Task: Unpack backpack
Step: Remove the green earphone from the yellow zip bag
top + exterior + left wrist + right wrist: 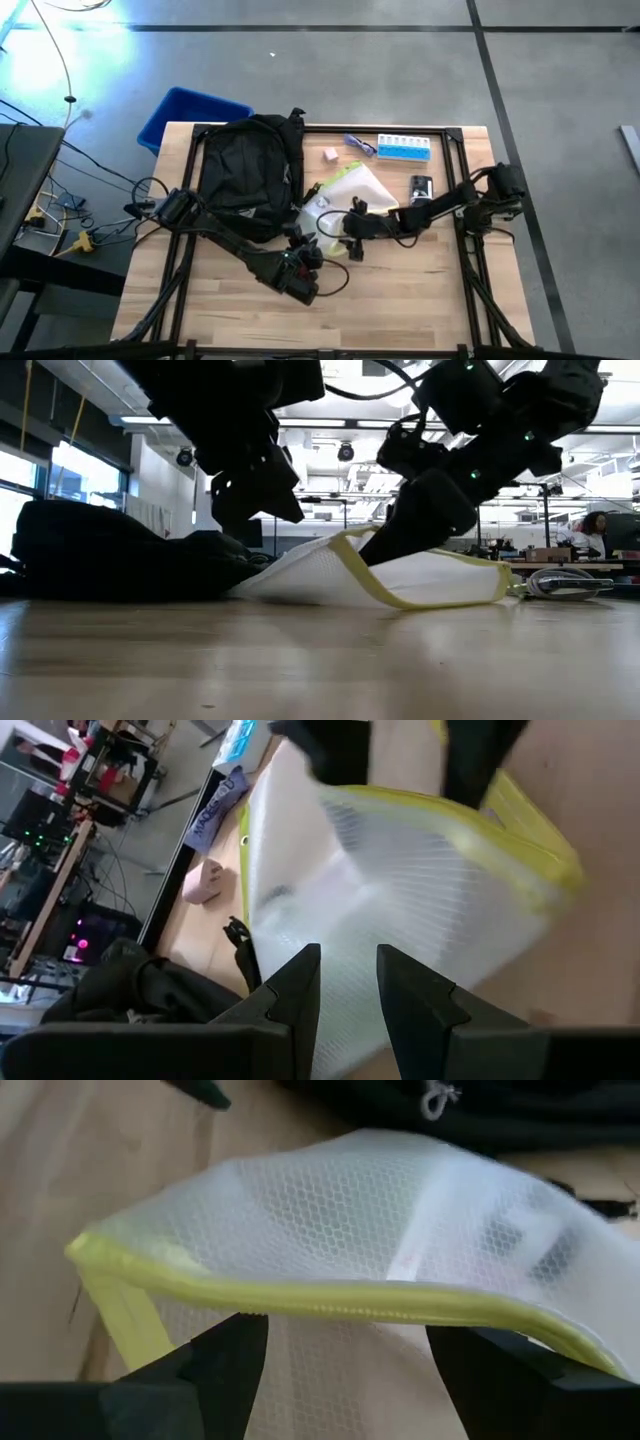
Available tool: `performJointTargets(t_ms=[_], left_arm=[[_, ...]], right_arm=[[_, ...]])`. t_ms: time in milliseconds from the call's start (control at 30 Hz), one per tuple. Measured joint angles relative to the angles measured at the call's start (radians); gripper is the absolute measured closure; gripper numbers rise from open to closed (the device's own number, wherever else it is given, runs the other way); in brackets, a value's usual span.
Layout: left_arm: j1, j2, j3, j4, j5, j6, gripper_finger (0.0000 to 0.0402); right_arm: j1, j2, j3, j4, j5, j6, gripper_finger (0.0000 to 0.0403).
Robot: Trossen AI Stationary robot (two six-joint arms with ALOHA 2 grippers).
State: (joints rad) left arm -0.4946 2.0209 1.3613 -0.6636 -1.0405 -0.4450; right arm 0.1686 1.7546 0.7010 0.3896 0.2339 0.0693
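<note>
The black backpack (250, 170) lies on its side at the table's far left, its mouth toward the middle. A clear mesh pouch with a yellow edge (350, 192) lies just outside it, flat on the table except for one raised edge. My right gripper (345, 1342) is open at that raised yellow edge (330, 1298), one finger on each side. My left gripper (348, 965) hovers over the pouch's end next to the backpack (110, 550), with a narrow gap between its fingers and nothing in it. My right gripper comes at the pouch's yellow zip edge (345, 540) slanting down from the table's right, fingers across the edge. In the low view the raised edge stands up against one finger (400, 535). I cannot tell whether it truly touches; the rest of the pouch lies on the table.
A blue bin (190, 112) stands off the far left corner. A blue pill box (403, 148), a pink piece (330, 154), a blue packet (360, 144) and a small black item (420, 187) lie at the far right. The near half of the table is bare wood (400, 300).
</note>
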Motion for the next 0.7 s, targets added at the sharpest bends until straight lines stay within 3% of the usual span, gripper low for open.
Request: performJointTargets(t_ms=[233,433,700], left_arm=[[0.000,0.000,0.000,0.013,0.000,0.000,0.0319],[0.000,0.000,0.000,0.013,0.006,0.000,0.0319],[-0.018,0.000,0.000,0.019,0.008,0.000,0.0319]], right_arm=[[0.015,0.096,0.014,0.038,0.042,-0.223,0.0149],[0.055,0.218,0.134,0.042,0.245,-0.359,0.0149],[0.048,0.235,0.239,0.019,0.249,-0.392,0.0149]])
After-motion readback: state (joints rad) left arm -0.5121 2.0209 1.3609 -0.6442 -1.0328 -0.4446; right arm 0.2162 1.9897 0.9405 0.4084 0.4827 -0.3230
